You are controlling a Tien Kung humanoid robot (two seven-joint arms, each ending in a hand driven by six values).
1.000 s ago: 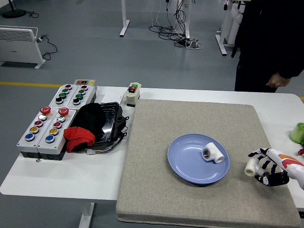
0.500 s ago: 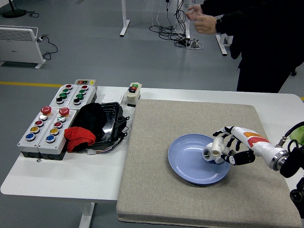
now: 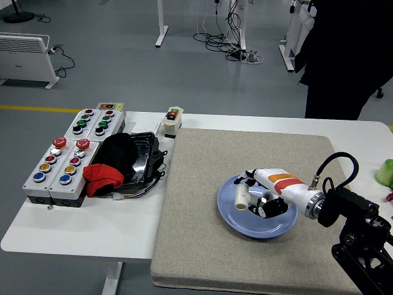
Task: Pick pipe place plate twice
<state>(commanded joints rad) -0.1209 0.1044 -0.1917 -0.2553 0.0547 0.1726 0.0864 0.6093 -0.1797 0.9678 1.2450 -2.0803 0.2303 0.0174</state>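
A blue plate (image 3: 232,216) lies on the grey mat (image 3: 202,184), right of its middle. My right hand (image 3: 253,195) reaches in from the right and hovers low over the plate. Its fingers are shut on a short white pipe (image 3: 242,198), held over the plate's left part with one end pointing down toward the plate's front. The white pipe fitting seen earlier in the plate is mostly hidden behind my hand. My left arm is out of view.
Grey push-button boxes (image 3: 61,161) stand at the left, beside a black tray with black and red cloth (image 3: 118,163). A small switch box (image 3: 172,121) sits at the mat's back left corner. A green object (image 3: 385,173) is at the right edge. A person in dark clothes (image 3: 344,55) stands at the far right.
My right hand has carried the white pipe left, from the mat's right side to over the plate's left part. The person's raised hands are no longer in view.
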